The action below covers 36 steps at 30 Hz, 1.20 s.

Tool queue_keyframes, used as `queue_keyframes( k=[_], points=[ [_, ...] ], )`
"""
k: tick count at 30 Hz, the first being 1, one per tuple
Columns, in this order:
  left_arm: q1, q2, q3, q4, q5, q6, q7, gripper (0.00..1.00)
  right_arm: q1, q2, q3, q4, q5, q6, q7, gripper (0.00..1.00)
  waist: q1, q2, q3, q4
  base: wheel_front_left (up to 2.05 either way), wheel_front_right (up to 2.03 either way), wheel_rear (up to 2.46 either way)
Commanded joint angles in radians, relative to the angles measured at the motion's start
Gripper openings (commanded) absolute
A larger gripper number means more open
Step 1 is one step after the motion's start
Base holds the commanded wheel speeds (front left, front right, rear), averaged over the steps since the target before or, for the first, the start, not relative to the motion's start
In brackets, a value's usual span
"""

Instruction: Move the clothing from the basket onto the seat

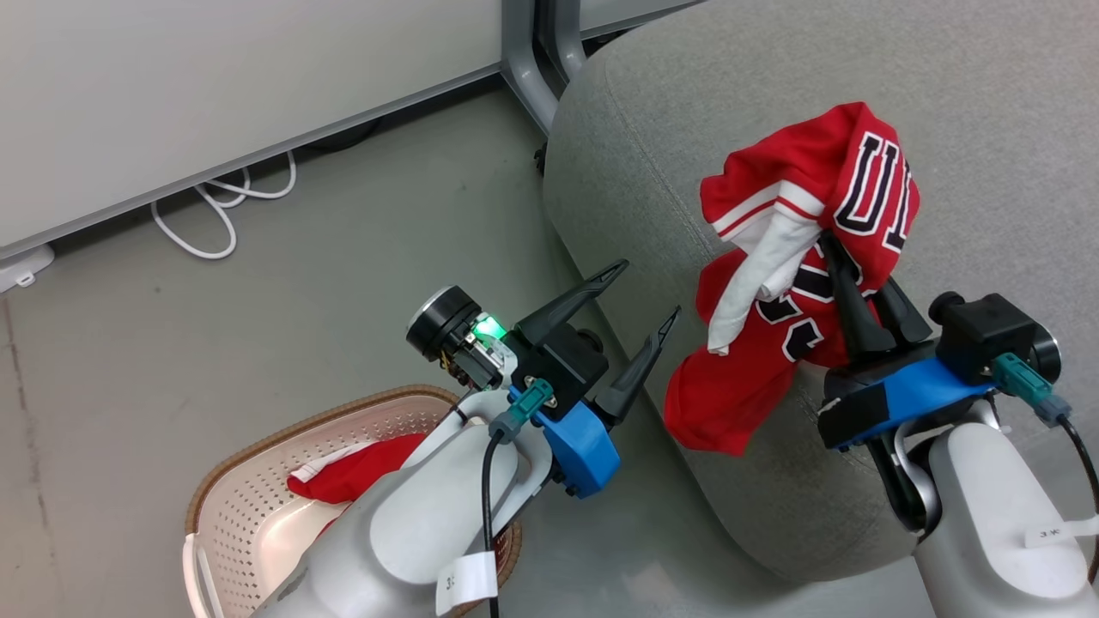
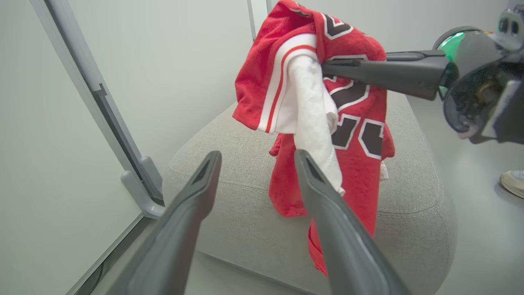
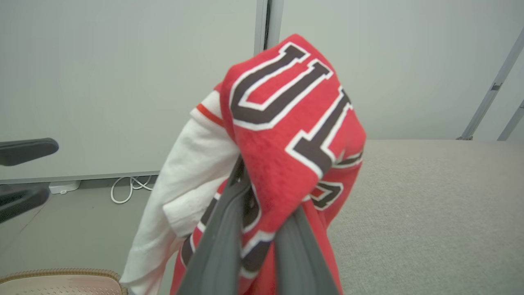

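A red and white jersey (image 1: pixel 807 180) with black letters hangs bunched from my right gripper (image 1: pixel 859 275), which is shut on it; the fingertips are buried in the cloth (image 3: pixel 286 135). It dangles over the left front edge of the light-grey seat (image 1: pixel 687 103), its lower end draping down the seat's side (image 2: pixel 352 123). My left gripper (image 1: pixel 648 287) is open and holds nothing, just left of the jersey and above the cream basket (image 1: pixel 283 429). Another red garment (image 1: pixel 361 476) lies in the basket, partly hidden by my left forearm.
A white cable (image 1: pixel 223 215) loops on the grey floor along a pale partition wall, whose grey metal leg (image 1: pixel 524 69) stands by the seat's far corner. A shoe (image 2: pixel 513 182) rests on the floor past the seat. The basket's rim (image 3: pixel 61 274) sits low left of the right gripper.
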<state>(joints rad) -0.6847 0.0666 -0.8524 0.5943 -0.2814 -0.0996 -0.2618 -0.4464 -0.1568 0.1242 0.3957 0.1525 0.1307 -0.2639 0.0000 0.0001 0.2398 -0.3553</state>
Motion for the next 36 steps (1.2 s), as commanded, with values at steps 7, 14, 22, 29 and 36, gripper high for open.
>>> queue_keyframes(
  k=[7,14,22,29,36],
  points=[
    [0.0,-0.005,-0.022,0.012,-0.006,-0.007,-0.005,1.0,0.049,0.006,-0.063,-0.027,-0.005,0.0,-0.001,0.0,0.0,-0.0001,0.008,-0.021,0.0,0.0,0.0],
    [0.001,-0.009,-0.026,0.015,-0.009,-0.01,-0.005,1.0,0.067,0.015,-0.087,-0.035,-0.013,0.0,-0.001,0.0,0.0,-0.0001,0.006,-0.022,0.0,0.0,0.0],
    [-0.013,-0.01,-0.025,0.0,0.0,-0.003,-0.005,1.0,0.03,0.015,-0.116,-0.053,-0.018,0.0,-0.001,0.0,0.0,-0.0001,0.031,-0.015,0.0,0.0,0.0],
    [-0.073,0.003,-0.025,-0.005,0.024,-0.001,-0.004,1.0,-0.093,-0.016,-0.178,-0.096,-0.01,0.0,-0.001,0.0,0.0,-0.0001,0.136,0.002,0.0,0.0,0.0],
    [-0.163,0.02,-0.037,-0.022,0.054,-0.004,0.017,1.0,-0.261,-0.076,-0.279,-0.155,-0.002,0.0,-0.001,0.0,0.0,-0.0001,0.289,0.027,0.0,0.0,0.0]
  ],
)
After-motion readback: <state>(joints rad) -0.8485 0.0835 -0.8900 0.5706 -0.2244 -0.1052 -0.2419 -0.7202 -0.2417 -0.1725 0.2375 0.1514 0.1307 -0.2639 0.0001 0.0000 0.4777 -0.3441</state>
